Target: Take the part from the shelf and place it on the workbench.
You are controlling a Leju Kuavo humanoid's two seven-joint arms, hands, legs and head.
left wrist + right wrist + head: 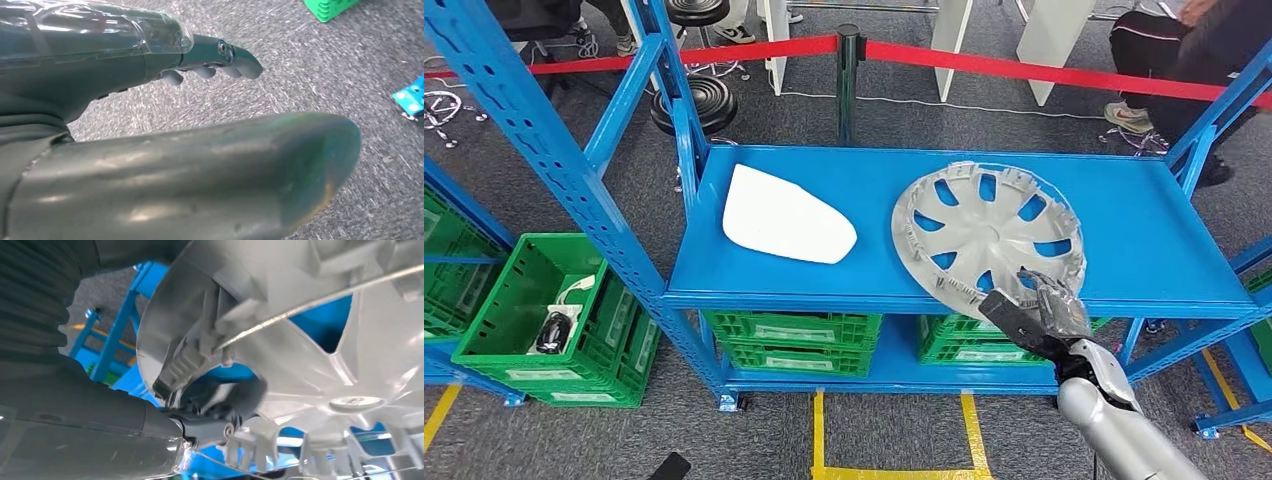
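Blue steel shelf (pixel 1144 250), grey carpet below. Silver wheel cover (pixel 989 240) lies face down at the shelf's right front, its near rim overhanging the edge. Right hand (pixel 1044 305) is at that rim; fingers (pixel 240 400) curl onto it from inside, apparently gripping. Best to lift evenly and draw it straight back, keeping the rim level. White panel (pixel 786 216) lies well apart. Left hand (pixel 210 60) hangs over carpet, fingers loosely extended, holding nothing. Shelf posts and green crates (pixel 544 320) flank the retreat.

Silver hubcap (pixel 987 238), white panel (pixel 786 217), blue shelf (pixel 1154 245), green crates (pixel 544 320).
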